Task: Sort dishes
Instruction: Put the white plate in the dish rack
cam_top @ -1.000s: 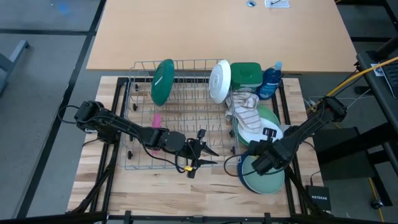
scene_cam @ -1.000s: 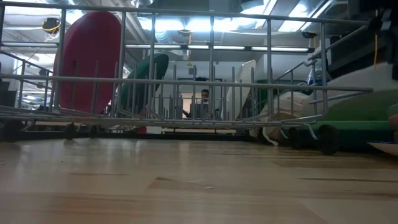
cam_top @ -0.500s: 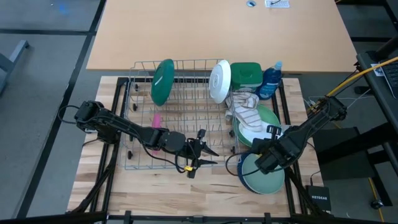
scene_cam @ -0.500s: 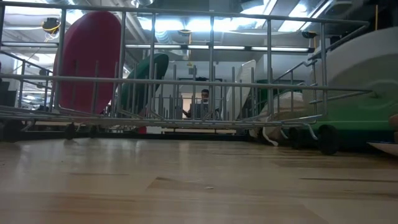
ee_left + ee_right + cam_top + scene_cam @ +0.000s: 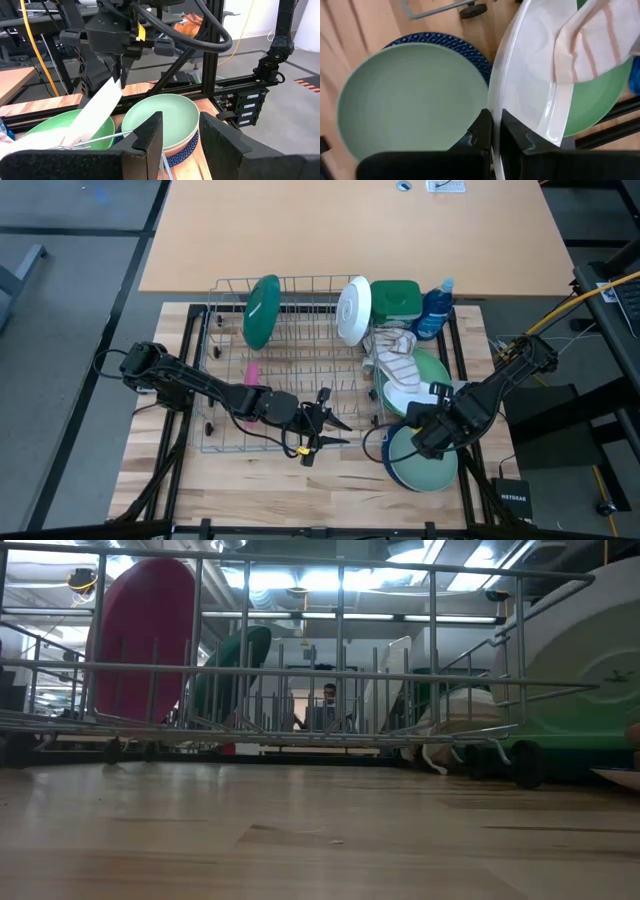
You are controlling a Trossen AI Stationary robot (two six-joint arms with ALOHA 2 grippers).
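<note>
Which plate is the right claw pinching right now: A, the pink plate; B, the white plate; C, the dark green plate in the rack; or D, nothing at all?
B: the right claw is shut on the rim of the white plate, tilting it up.

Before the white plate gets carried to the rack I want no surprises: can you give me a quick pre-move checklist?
1. Right gripper shut on the white plate rim: ok.
2. Plate lifted and tilted off the stack: ok.
3. Striped cloth clear of the plate: not ok, it drapes over the plate's far edge.
4. Left gripper out of the way: cannot tell, it hangs open over the wire rack near edge.
5. Free rack slots between dark green plate and white racked plate: ok.
</note>
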